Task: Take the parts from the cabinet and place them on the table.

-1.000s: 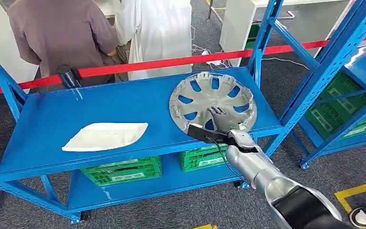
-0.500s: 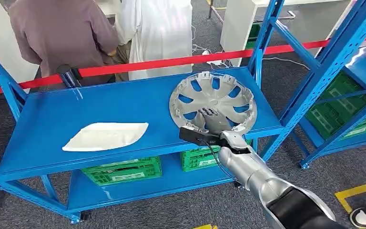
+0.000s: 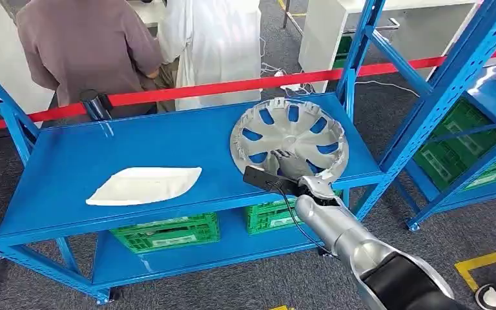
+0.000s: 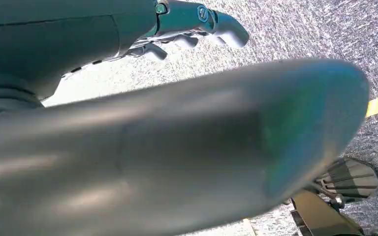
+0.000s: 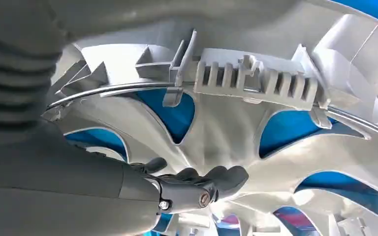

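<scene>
A silver hubcap (image 3: 290,132) lies flat, inside up, on the right end of the blue table shelf (image 3: 168,139). My right hand (image 3: 294,171) is at its near rim, fingers stretched over the inner face and gripping nothing. Up close, the dark fingers (image 5: 211,179) lie just above the hubcap's ribbed inside (image 5: 236,132), thumb apart. A flat white part (image 3: 143,185) rests on the left half of the shelf. My left hand (image 4: 192,27) hangs over the floor, fingers loosely bent and holding nothing.
The blue cabinet (image 3: 484,97) stands to the right with green crates on its lower level. Green crates (image 3: 165,231) sit under the table shelf. Behind a red tape (image 3: 232,84) stand two people (image 3: 90,45), backs turned. A blue upright (image 3: 355,58) rises behind the hubcap.
My right hand has moved left along the near part of the hubcap. The hubcap has stayed put, and so has the white part.
</scene>
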You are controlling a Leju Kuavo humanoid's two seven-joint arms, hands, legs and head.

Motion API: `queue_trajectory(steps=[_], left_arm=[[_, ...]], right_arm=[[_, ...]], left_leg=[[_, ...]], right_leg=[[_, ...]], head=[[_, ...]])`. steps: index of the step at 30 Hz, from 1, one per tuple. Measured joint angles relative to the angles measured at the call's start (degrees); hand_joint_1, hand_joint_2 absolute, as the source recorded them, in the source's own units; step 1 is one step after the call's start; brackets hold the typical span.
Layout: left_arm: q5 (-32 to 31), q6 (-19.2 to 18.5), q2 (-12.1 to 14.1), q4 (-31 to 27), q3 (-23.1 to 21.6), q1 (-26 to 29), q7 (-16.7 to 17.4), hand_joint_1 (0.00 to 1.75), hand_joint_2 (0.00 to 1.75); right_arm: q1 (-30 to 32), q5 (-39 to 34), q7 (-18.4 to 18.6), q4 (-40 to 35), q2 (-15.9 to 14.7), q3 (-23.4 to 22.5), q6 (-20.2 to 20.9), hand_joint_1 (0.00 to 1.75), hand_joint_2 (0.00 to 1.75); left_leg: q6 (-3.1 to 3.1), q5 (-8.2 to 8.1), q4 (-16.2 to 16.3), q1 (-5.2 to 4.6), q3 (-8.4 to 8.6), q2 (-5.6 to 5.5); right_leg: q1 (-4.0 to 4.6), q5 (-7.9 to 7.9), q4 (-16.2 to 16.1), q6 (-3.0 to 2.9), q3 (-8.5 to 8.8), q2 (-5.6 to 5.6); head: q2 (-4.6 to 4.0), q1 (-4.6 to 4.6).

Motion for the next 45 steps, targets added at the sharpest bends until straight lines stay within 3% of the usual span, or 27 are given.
queue_trajectory(steps=[13,14,15,41,45], left_arm=[[-0.5,0.2,0.0,0.0,0.4,0.0,-0.6,0.00,0.00],[-0.6,0.2,0.0,0.0,0.4,0.0,-0.6,0.00,0.00],[-0.6,0.2,0.0,0.0,0.4,0.0,-0.6,0.00,0.00],[-0.5,0.4,0.0,0.0,1.6,0.1,-0.8,0.00,0.00],[-1.7,0.3,0.0,0.0,1.6,0.3,-0.7,0.00,0.00]], right_arm=[[0.0,-0.7,0.0,0.0,0.0,-0.2,0.4,0.00,1.75],[0.0,-1.0,0.0,0.0,0.0,-0.3,0.4,0.33,1.75],[0.0,-1.2,0.0,0.0,0.0,-0.4,0.3,1.75,1.75],[0.1,-3.5,-0.1,0.0,0.1,-1.7,0.3,1.75,1.75],[0.8,-4.7,-1.2,0.0,0.0,-2.3,-1.2,1.75,1.75]], left_leg=[[-0.04,-0.12,0.0,0.00,0.28,0.00],[-0.05,-0.13,0.0,0.00,0.31,0.00],[-0.07,-0.14,0.0,0.00,0.33,0.01],[-0.03,-0.23,0.0,-0.02,0.63,-0.01],[0.02,-0.30,0.0,-0.01,0.65,-0.01]], right_leg=[[0.00,-0.14,0.0,-0.02,0.27,0.01],[0.00,-0.16,0.0,-0.02,0.28,0.01],[0.00,-0.16,0.0,-0.02,0.30,0.01],[-0.03,-0.22,0.0,0.03,0.64,0.00],[-0.02,-0.28,-0.1,0.06,0.66,-0.02]], head=[[0.00,0.02],[0.00,0.00],[0.00,0.00],[0.00,0.00],[0.00,0.00]])
